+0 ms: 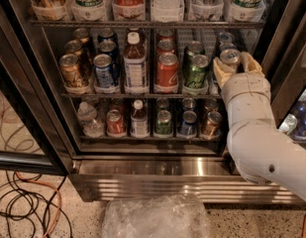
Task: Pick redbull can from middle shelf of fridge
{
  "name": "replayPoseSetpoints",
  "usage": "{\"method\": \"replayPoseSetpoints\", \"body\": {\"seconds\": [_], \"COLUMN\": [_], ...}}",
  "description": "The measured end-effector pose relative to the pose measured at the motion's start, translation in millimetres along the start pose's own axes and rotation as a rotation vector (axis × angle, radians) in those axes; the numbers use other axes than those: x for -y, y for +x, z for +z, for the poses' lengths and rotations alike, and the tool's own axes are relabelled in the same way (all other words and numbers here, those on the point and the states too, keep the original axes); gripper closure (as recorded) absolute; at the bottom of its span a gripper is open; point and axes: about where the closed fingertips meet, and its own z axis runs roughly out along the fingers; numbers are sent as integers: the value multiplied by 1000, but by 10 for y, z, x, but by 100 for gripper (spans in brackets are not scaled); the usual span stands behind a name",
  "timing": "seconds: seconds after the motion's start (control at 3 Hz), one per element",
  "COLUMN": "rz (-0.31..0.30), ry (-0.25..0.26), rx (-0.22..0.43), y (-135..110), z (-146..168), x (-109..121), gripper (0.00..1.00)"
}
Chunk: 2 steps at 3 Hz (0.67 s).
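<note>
The fridge (192,168) stands open in front of me. At the right end of its middle shelf (142,96) stands the redbull can (230,57), slim with a silver top. My gripper (236,66) reaches in from the lower right on a white arm. Its pale fingers (221,74) sit on either side of the can and press against it, so the gripper is shut on it. The can's lower body is hidden behind the wrist.
Left of the redbull can on the same shelf stand a green can (198,69), a red can (167,69), a bottle (135,63) and a blue soda can (104,68). A dark door frame (286,58) is close on the right. A plastic bag (157,217) and cables (24,202) lie on the floor.
</note>
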Motion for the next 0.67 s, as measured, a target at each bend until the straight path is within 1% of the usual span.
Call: {"method": "replayPoseSetpoints", "body": {"seconds": [0.33, 0.67], "rz": [-34, -183], "ry": [-74, -143], "rx": [-46, -140], "y": [116, 177], "z": [-43, -163], "x": [-134, 16], "gripper": [100, 100]}}
